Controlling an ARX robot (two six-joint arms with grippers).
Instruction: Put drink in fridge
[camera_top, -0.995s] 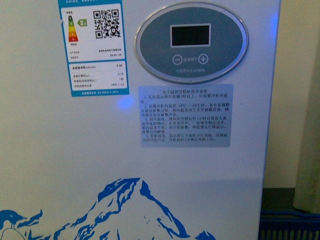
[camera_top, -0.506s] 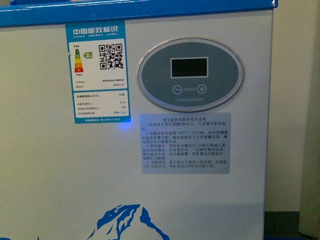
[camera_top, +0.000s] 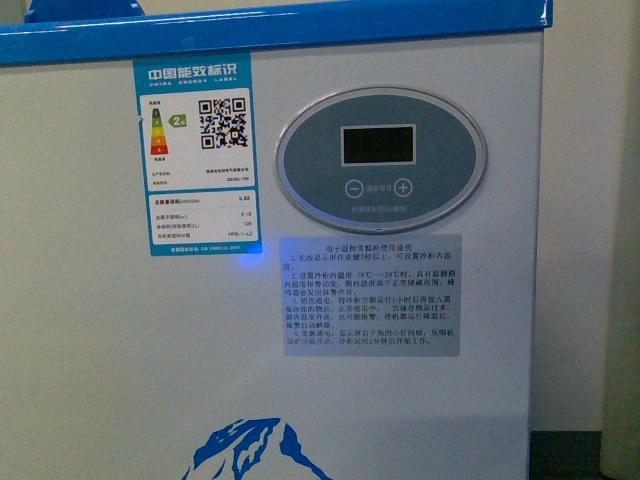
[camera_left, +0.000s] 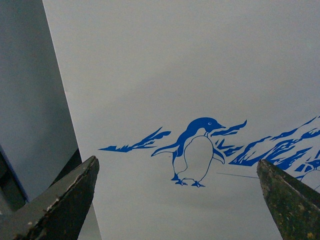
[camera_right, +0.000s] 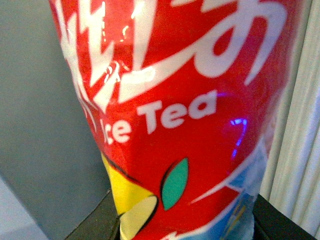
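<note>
The fridge's white front wall (camera_top: 120, 340) fills the front view, with its blue top rim (camera_top: 300, 28), an oval grey control panel (camera_top: 380, 158), an energy label (camera_top: 193, 150) and a blue mountain print at the bottom. Neither arm shows there. In the left wrist view my left gripper (camera_left: 177, 200) is open and empty, its dark fingertips (camera_left: 75, 195) wide apart before the fridge wall (camera_left: 175, 75) with the blue penguin print (camera_left: 195, 150). In the right wrist view my right gripper (camera_right: 185, 220) is shut on the red ice tea bottle (camera_right: 175, 100), which fills the frame.
A pale wall (camera_top: 590, 220) stands right of the fridge. A grey surface (camera_left: 25, 90) lies beside the fridge's edge in the left wrist view. Grey and pale surfaces lie behind the bottle in the right wrist view.
The front view has risen along the fridge front: the blue top rim has come into sight, the panel and labels sit lower, and the mountain print has slid toward the bottom.
</note>
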